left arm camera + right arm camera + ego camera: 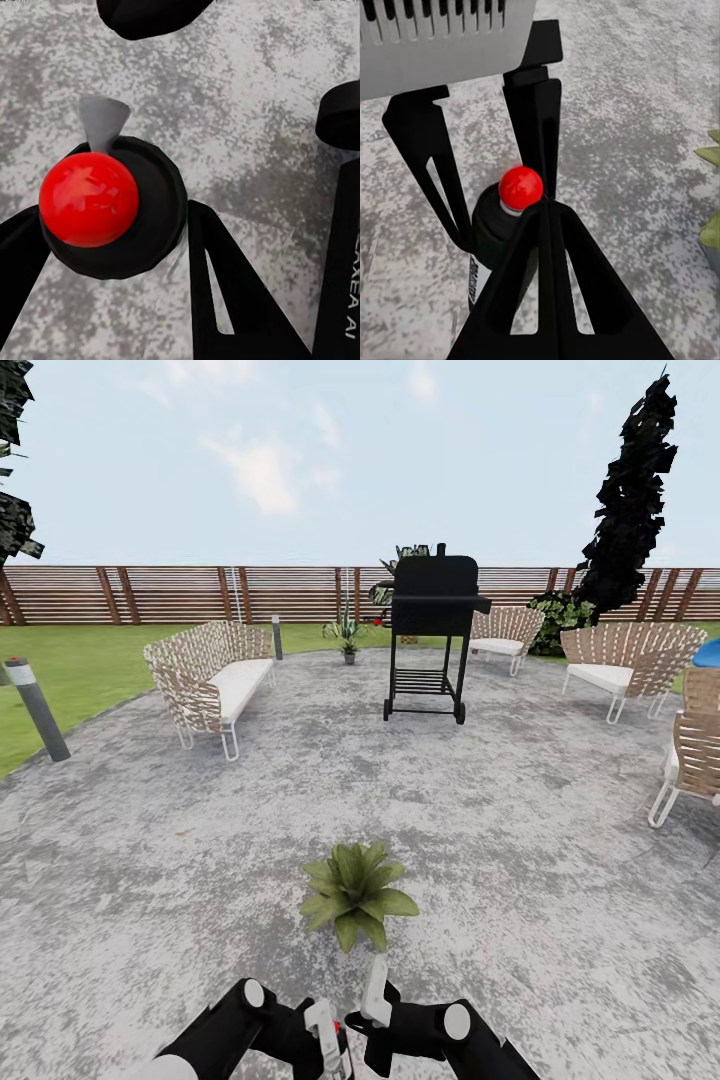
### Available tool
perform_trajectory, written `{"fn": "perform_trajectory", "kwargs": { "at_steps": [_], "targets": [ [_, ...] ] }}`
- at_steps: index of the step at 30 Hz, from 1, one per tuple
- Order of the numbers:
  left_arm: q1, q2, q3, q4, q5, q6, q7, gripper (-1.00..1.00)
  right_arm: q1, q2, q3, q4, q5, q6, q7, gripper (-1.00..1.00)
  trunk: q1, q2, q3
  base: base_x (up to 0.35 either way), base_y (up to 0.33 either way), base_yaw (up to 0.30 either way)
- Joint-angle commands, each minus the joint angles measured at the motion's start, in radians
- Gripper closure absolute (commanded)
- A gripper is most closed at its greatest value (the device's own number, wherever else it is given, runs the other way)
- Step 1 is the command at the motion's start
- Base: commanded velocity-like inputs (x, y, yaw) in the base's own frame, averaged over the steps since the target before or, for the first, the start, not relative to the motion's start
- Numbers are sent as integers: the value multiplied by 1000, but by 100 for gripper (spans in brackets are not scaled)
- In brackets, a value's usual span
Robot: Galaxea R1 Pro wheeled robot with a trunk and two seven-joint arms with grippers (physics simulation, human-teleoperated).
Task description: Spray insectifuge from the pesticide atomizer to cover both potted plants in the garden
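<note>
From the head view, the left end effector (330, 1040) and right end effector (372, 1000) meet low over the grey stone patio (520, 880), with a potted plant (355, 895) of pointed green leaves just ahead of them; a second potted plant (347, 632) sits far off near the black grill (432, 630), flanked by a wicker sofa (210, 680) and wicker chairs (625, 660). In the left wrist view, the pesticide atomizer (112, 206), a black bottle with a glossy red top, sits clamped between the dark fingers (225, 285). In the right wrist view, the atomizer (506, 217) stands upright between the left fingers, while the right end effector's own fingers (547, 285) look pressed together, gripping nothing.
</note>
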State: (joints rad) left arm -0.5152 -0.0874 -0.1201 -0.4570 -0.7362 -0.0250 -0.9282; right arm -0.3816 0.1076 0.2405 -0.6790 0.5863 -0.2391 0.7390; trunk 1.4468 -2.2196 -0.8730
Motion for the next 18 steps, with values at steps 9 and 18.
{"fn": "perform_trajectory", "kwargs": {
  "at_steps": [9,18],
  "targets": [
    [0,-6,1,1,-6,-10,-3,100,0,1,-1,-1,10,-6,0,100,0,0,-1,0,0,0],
    [0,-5,-1,10,0,-47,-7,100,0,1,-1,-1,10,-6,0,100,0,0,-1,0,0,0]
  ]
}}
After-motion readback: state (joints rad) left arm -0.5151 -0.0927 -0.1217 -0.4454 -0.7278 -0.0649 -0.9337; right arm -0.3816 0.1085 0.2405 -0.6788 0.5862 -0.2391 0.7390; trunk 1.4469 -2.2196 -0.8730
